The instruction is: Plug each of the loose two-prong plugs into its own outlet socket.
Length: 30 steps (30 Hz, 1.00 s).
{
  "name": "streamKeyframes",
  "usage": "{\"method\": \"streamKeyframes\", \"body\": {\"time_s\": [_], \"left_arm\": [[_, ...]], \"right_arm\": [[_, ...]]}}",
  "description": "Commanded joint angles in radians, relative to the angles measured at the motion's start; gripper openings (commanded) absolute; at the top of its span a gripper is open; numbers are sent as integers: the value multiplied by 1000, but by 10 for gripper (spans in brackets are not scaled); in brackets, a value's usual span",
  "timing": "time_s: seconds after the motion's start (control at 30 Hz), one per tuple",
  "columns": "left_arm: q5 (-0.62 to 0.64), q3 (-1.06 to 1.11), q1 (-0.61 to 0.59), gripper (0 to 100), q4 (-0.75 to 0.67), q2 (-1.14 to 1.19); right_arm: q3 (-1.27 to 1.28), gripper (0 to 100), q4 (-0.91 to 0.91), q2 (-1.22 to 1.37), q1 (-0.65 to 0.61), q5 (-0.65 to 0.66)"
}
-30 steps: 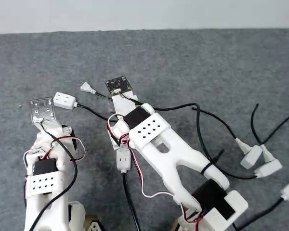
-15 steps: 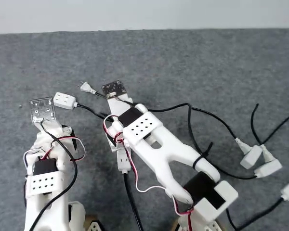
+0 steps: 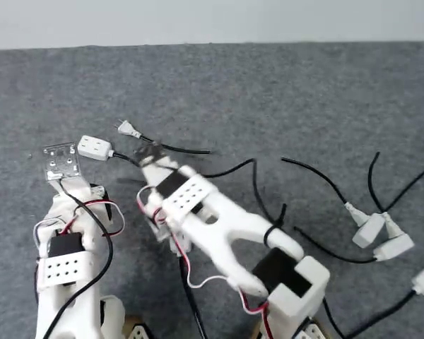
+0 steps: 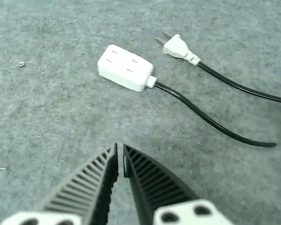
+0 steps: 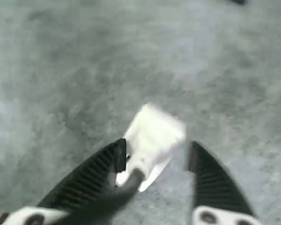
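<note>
Right gripper (image 5: 157,145) swung left, straddling a white, black-corded socket (image 5: 154,131).

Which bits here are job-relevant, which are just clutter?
Job: loose plug, outlet socket beside it, second socket inside the right claw, white corded connectors far right in the high view.
Lying about: small speck on the grey mat.
</note>
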Motion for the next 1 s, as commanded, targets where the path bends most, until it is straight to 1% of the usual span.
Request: {"method": "streamKeyframes", "body": {"time_s": [0.0, 0.1, 0.17, 0.3, 0.43, 0.5, 0.6, 0.67, 0.7, 0.73, 0.87, 0.97], "left_arm": [[8, -39, -44, 14, -41, -18], [11, -54, -81, 14, -41, -18], [20, -65, -110, 14, -41, -18], [120, -91, -184, 15, -41, -18], [161, -105, -235, 15, -41, -18], [175, -113, -252, 15, -41, -18], [195, -116, -270, 15, -41, -18], [199, -116, -270, 15, -41, -18], [199, -116, -269, 15, -41, -18], [199, -116, -269, 15, -41, -18], [199, -116, -265, 15, -41, -18], [199, -116, -264, 15, -41, -18]], "right_arm": [[-32, 352, 13, -1, -50, 9], [-32, 383, 10, 2, -58, 9], [-32, 384, 8, 2, -58, 8], [-20, 383, -36, 30, -62, 8], [-55, 370, -48, 113, -64, 9], [-98, 297, -16, 145, -64, 9], [-152, 117, 18, 179, -42, 12], [-160, 20, 21, 177, -4, 44], [-160, 2, 31, 166, 15, 71], [-161, 14, 59, 151, 30, 100], [-155, 10, 142, 33, 84, 213], [-137, 9, 188, -82, 163, 235]]}}
